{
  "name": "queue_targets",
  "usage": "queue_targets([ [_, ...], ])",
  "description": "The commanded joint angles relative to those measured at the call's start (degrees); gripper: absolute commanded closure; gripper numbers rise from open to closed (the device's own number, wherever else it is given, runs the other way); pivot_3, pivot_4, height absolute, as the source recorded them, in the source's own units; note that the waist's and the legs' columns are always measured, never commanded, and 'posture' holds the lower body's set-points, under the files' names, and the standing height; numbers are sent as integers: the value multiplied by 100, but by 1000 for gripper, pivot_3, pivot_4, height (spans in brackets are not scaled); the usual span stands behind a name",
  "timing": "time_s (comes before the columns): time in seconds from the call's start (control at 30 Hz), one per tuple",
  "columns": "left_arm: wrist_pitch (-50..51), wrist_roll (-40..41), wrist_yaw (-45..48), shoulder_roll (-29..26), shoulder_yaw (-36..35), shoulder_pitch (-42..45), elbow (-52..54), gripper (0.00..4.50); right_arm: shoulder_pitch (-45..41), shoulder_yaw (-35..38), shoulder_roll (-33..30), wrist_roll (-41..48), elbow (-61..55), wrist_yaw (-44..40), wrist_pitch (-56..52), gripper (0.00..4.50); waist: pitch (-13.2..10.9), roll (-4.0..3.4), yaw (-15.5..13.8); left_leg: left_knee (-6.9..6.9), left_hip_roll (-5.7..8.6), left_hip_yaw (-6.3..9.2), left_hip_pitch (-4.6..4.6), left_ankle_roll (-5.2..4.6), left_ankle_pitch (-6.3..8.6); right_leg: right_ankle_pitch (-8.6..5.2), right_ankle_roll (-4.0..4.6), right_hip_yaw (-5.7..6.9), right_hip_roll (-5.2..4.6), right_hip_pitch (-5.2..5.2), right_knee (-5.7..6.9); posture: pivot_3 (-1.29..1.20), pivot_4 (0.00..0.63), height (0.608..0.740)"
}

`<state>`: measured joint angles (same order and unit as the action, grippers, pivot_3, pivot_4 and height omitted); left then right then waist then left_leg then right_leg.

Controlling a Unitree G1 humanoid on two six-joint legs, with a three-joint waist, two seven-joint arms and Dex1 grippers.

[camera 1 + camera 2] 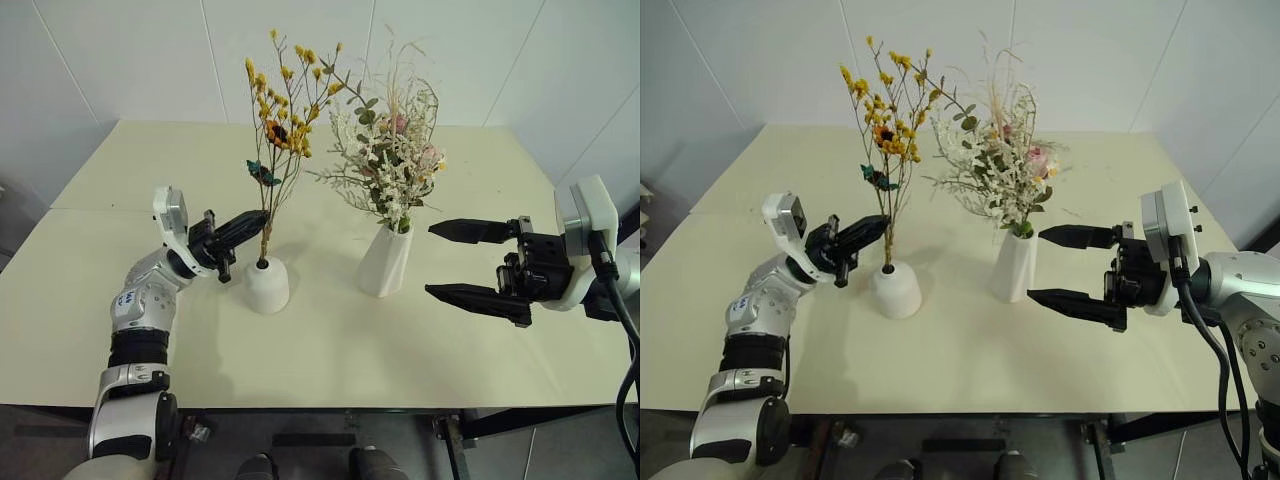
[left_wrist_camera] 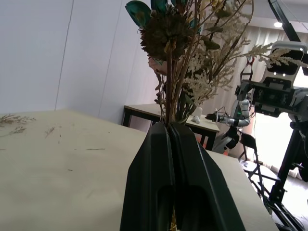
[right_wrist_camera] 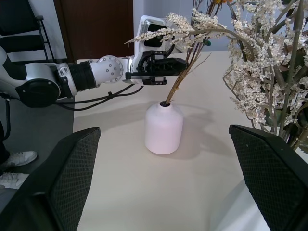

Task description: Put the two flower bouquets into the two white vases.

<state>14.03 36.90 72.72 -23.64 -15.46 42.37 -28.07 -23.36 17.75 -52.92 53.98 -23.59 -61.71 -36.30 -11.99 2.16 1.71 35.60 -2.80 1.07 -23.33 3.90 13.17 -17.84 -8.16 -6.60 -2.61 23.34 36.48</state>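
The slim bouquet (image 1: 283,100) of thin brown stems and yellow-orange blooms stands upright with its stem ends in the hole of the short rounded white vase (image 1: 266,285). My left gripper (image 1: 262,216) is shut on those stems (image 2: 171,86) just above the vase mouth. The bushy bouquet (image 1: 390,160) with pink roses and white filler sits in the taller white vase (image 1: 385,262) to the right. Just right of that vase my right gripper (image 1: 450,262) is level and wide open, holding nothing. In the right wrist view the short vase (image 3: 163,127) stands ahead of its fingers (image 3: 72,178).
Both vases stand mid-table on the pale table (image 1: 150,330), about a hand's width apart. Loose dried twigs (image 2: 14,120) lie on the tabletop away from the vases. White walls close the far side; the near edge runs below both arms.
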Motion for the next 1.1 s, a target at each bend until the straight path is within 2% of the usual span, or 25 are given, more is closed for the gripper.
queue_targets([
  [0.03, -130, -51, 55, 15, 39, 6, 14, 4469, -5, 64, 38, 14, -131, 36, 90, 0, 0, 0, 0, 0, 0, 0, 0, 0, 0, 0, 0, 0, 0, 0, 0, 0, 150, 740],
  [0.8, -80, -184, 86, -152, 135, -218, 185, 4469, 65, 123, 11, -6, -138, 23, 127, 0, 0, 0, 2, -1, 0, 0, 0, -1, 0, 0, 0, 0, 0, 0, -1, 0, 150, 740],
  [1.03, 368, -12, -86, -292, 90, -357, 587, 4469, 97, 163, -16, -6, -150, 24, 125, 0, 0, 0, 2, -1, 0, 0, 0, -1, 0, 0, 0, 0, 0, 0, -2, 0, 150, 740],
  [1.07, 543, 58, -72, -362, 87, -414, 747, 4023, 100, 173, -24, -3, -149, 25, 124, 0, 0, 0, 2, -2, 0, 0, 0, -1, 0, 0, 0, 0, 0, 0, -2, 0, 150, 740],
  [1.1, 872, 174, -52, -451, 100, -453, 878, 3837, 104, 180, -32, -2, -149, 25, 124, 0, 0, 0, 10, -2, 0, 0, 0, -1, 0, 0, 0, 0, 0, 0, -2, 0, 150, 740],
])
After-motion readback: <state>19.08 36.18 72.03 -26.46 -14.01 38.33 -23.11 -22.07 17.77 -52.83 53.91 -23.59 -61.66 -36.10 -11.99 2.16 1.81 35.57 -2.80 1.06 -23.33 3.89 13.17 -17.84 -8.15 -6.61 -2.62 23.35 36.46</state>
